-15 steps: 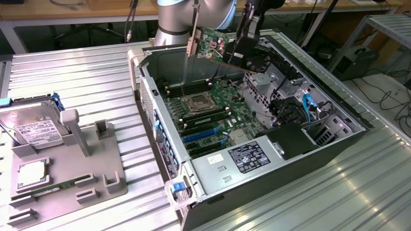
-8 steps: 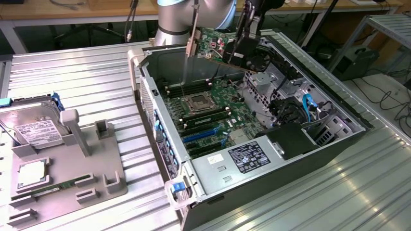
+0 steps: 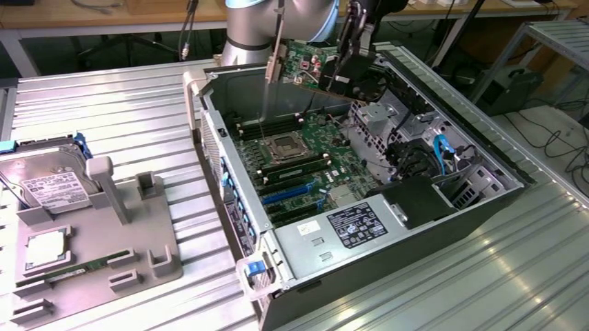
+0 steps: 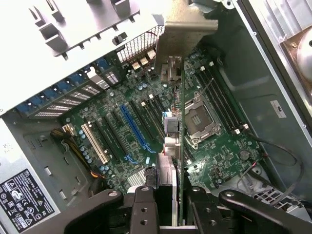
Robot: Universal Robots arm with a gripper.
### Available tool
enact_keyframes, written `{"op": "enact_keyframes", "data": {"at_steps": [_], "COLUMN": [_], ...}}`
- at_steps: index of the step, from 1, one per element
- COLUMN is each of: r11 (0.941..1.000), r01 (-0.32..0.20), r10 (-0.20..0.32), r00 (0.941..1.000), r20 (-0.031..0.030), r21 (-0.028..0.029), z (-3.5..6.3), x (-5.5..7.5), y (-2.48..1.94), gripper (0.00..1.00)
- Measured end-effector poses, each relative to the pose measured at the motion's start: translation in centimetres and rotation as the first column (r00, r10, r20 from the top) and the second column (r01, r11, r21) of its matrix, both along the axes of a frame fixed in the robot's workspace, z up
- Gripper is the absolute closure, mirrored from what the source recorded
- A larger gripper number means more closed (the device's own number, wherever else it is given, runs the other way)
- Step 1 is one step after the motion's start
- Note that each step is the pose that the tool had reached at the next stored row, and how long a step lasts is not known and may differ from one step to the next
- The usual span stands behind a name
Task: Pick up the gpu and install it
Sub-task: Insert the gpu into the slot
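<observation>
The gpu [image 3: 304,63] is a flat green circuit card with a pale metal bracket strip [image 3: 273,69] along one edge. It hangs tilted above the back end of the open computer case [image 3: 497,155]. My gripper [image 3: 343,72] is shut on the card's edge opposite the bracket. In the wrist view the gpu [image 4: 178,146] is seen edge-on between the black fingers [image 4: 146,207], with its bracket [image 4: 183,36] at the far end. Below it lies the motherboard [image 4: 219,156] with its long blue slot [image 4: 134,126] and black slots beside it. The card is still clear of the board.
The case walls rise around the motherboard [image 3: 313,148]. A power supply [image 3: 354,224] fills the case's near end, and blue cables [image 3: 440,148] run on the exterior view's right. A grey fixture [image 3: 138,227] at the exterior view's left holds a hard drive [image 3: 51,183] and a memory stick [image 3: 83,270].
</observation>
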State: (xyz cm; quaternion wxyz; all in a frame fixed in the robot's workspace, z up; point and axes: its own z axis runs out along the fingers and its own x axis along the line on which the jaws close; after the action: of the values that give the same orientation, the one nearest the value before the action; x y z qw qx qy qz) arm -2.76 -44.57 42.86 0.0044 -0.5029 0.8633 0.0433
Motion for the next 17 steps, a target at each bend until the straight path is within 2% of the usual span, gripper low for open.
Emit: {"op": "enact_keyframes", "data": {"at_steps": [9,17], "r11": [0.9985,0.9939], "r01": [-0.054,-0.11], "r10": [0.054,0.11], "r00": [0.9985,0.9939], "r20": [0.0001,0.0003], "r21": [0.0026,0.0051], "z": [-0.01,-0.02], "x": [0.0,0.0], "y": [-0.01,-0.02], "gripper": [0.72,0.72]}}
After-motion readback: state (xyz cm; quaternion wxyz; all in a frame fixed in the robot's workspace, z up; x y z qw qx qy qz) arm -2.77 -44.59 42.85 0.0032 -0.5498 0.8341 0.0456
